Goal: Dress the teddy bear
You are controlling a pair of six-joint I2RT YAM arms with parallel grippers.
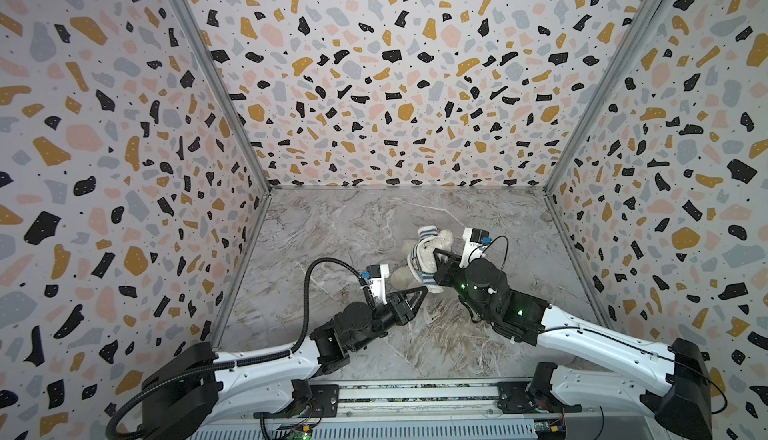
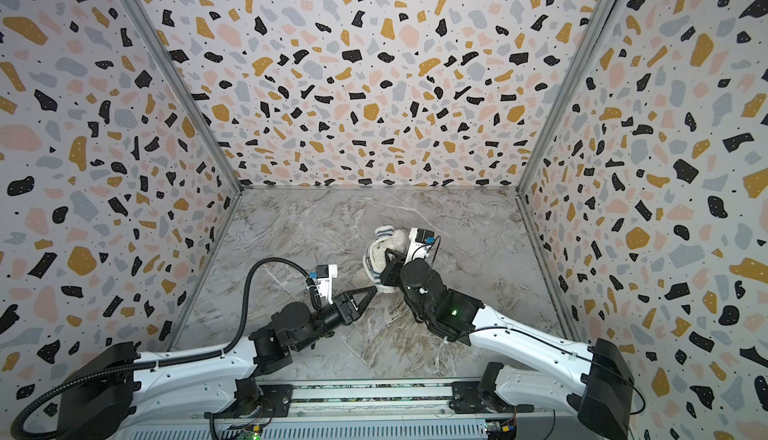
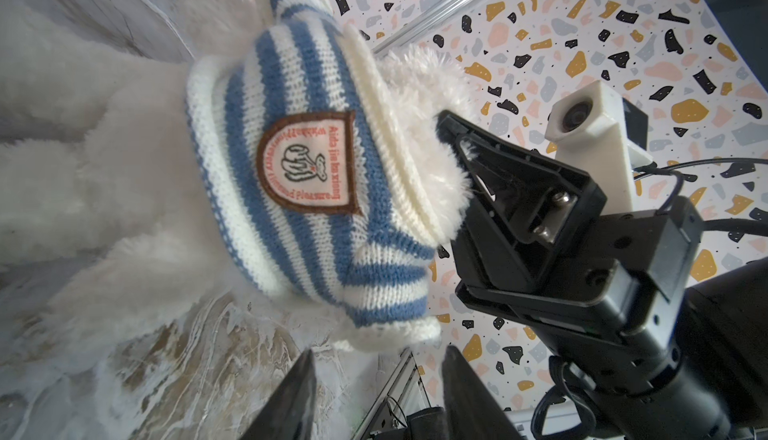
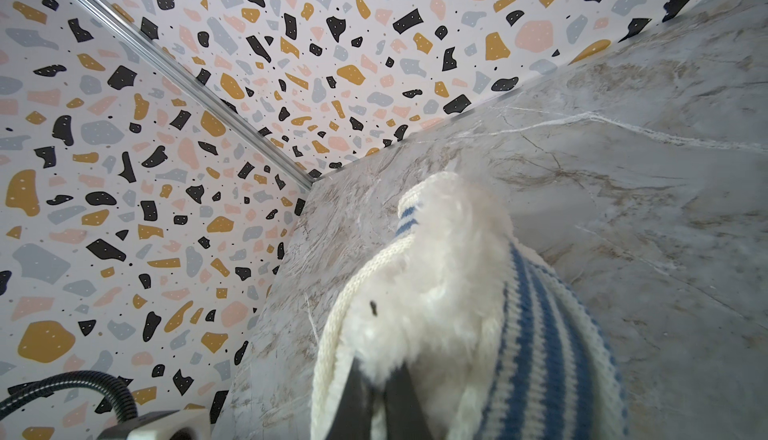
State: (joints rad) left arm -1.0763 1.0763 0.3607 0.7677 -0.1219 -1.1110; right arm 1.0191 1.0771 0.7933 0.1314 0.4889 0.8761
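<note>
Left wrist view: the striped sweater (image 3: 291,147) wraps the trunk of the teddy bear (image 3: 104,168), and the right gripper (image 3: 451,126) is clenched on fur at the collar.

In both top views the bear lies near the middle of the marble table (image 1: 332,230), between the two arms. The right wrist view shows the right gripper's jaws closed on a tuft of pile poking from the neck opening, and on nothing firmer. The left gripper (image 3: 378,350) stands parted and empty just beside the sweater's lower edge. It is hard to tell whether the head is fully through the collar, because the right gripper covers it. A tuft is a thin hold, so a pull may tear it free, or drag the whole bear across the table rather than through the knit. If the left jaws close here, they may catch fur instead of hem and bunch the sweater.
</note>
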